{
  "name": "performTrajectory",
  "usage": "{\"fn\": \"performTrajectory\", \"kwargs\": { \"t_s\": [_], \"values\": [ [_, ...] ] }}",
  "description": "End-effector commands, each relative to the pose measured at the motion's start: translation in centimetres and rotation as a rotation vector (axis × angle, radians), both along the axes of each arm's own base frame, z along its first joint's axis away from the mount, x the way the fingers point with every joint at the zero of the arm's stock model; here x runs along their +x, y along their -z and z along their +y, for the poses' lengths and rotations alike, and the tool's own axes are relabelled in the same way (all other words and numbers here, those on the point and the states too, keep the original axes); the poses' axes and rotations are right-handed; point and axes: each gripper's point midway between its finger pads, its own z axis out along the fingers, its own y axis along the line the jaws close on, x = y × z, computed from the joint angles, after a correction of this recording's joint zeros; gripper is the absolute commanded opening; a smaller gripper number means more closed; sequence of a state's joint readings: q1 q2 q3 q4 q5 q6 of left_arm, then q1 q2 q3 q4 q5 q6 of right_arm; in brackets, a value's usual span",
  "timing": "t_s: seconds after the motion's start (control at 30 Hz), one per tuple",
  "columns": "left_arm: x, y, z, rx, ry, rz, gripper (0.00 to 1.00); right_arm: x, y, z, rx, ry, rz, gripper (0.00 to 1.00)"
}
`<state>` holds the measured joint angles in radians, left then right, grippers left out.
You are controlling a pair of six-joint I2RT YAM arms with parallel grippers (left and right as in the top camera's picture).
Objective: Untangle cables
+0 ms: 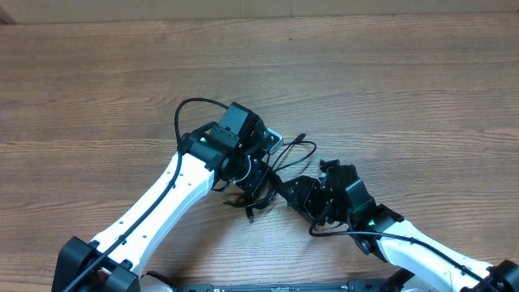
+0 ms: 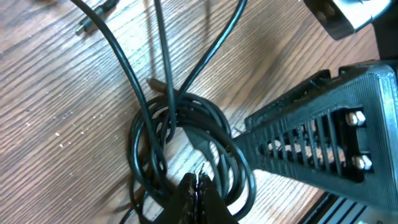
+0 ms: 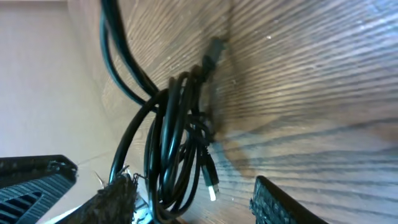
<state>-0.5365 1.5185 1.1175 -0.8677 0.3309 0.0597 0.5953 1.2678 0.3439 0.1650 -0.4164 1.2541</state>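
The cables (image 1: 250, 197) are thin black cords wound in a small coil between my two grippers, with loose loops running up and right to a plug end (image 1: 302, 136). In the left wrist view the coil (image 2: 144, 146) wraps round my left gripper (image 2: 199, 186), whose fingers are pressed together on a strand. It is at the table's middle in the overhead view (image 1: 263, 180). My right gripper (image 3: 196, 202) is open with the coil (image 3: 171, 134) hanging between its fingers; a silvery-tipped plug (image 3: 213, 190) dangles there. The right gripper meets the coil from the right (image 1: 292, 193).
The wooden table (image 1: 405, 81) stretches in all directions. A thicker black arm cable (image 1: 180, 113) loops out at the left arm's wrist. The right gripper's slotted black finger (image 2: 311, 146) fills the right of the left wrist view. A loose plug (image 2: 93, 18) lies at the top left.
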Motion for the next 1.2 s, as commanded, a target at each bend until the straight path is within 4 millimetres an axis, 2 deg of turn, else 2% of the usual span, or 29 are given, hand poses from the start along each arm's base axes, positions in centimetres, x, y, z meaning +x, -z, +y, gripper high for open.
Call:
{"fn": "performTrajectory", "kwargs": {
  "t_s": [0.0, 0.1, 0.17, 0.6, 0.77, 0.8, 0.87, 0.97, 1.17],
  "values": [
    [0.7, -0.7, 0.2, 0.014, 0.003, -0.049, 0.04, 0.2, 0.0, -0.3, 0.019, 0.032, 0.034, 0.63],
    [0.4, -0.7, -0.1, -0.004, 0.006, -0.035, 0.05, 0.2, 0.0, -0.3, 0.028, 0.046, 0.051, 0.63],
    [0.1, -0.9, -0.5, -0.033, 0.012, -0.015, 0.05, 0.2, 0.0, -0.3, 0.046, 0.076, 0.089, 0.59],
    [-0.2, -1.1, -0.9, -0.062, -0.02, 0.02, 0.04, 0.6, 0.2, -0.6, 0.058, 0.149, 0.136, 0.6],
    [0.4, -1.2, -1.0, -0.067, -0.067, 0.011, 0.04, 0.4, 1.0, -1.2, 0.02, 0.17, 0.157, 0.7],
    [0.6, -1.2, -0.9, -0.063, -0.084, 0.008, 0.05, 0.4, 1.4, -1.6, -0.003, 0.181, 0.161, 0.71],
    [1.5, -1.0, -0.3, -0.035, -0.173, -0.002, 0.04, 0.3, 2.4, -2.6, -0.057, 0.217, 0.174, 0.79],
    [2.5, -0.7, 0.8, 0.012, -0.311, -0.007, 0.07, 0.6, 2.2, -2.6, -0.054, 0.225, 0.16, 0.86],
    [2.8, -0.6, 1.4, 0.015, -0.505, 0.045, 0.14, 0.7, 2.3, -2.7, -0.058, 0.229, 0.158, 0.86]
  ]
}}
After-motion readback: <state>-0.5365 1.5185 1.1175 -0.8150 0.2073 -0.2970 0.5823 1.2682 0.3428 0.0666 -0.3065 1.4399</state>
